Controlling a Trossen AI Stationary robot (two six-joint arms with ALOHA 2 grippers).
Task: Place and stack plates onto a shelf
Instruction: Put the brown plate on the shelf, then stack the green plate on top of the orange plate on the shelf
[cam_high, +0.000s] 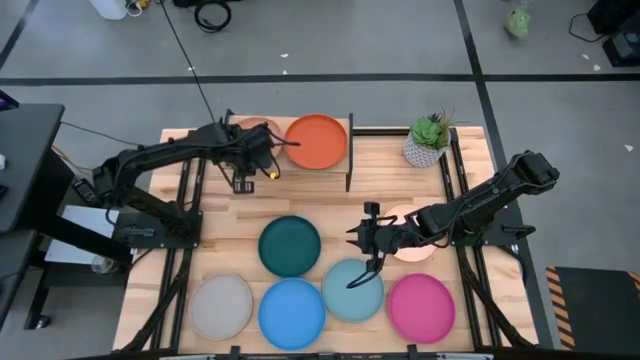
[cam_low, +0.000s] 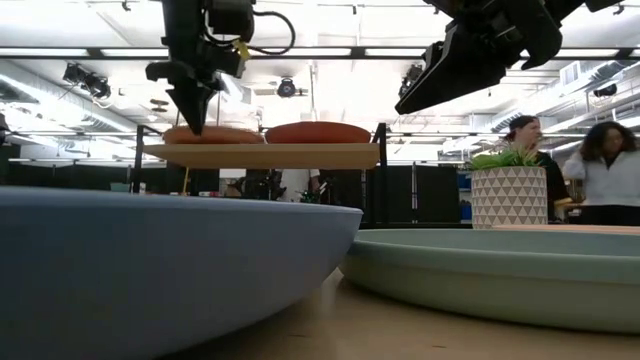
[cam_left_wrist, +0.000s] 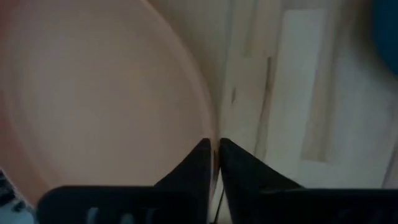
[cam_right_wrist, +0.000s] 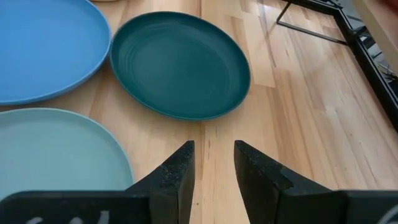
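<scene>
The tan plate lies flat on the shelf, beside the orange plate. My left gripper stands over the tan plate, shut on its rim. My right gripper is open and hovers above bare tabletop between the dark teal plate and the light teal plate. The cream plate lies partly hidden under my right arm. The grey plate, the blue plate and the magenta plate lie flat along the table's near edge. My left gripper pinches the tan plate's rim between its two fingers. The fingers come from above, pointing down. The plate sits level, with its underside on the shelf board.
A potted plant stands at the table's far right, next to the black rails of my right arm's mount. Bare wood shows between the shelf and the dark teal plate. People stand in the room beyond the table.
</scene>
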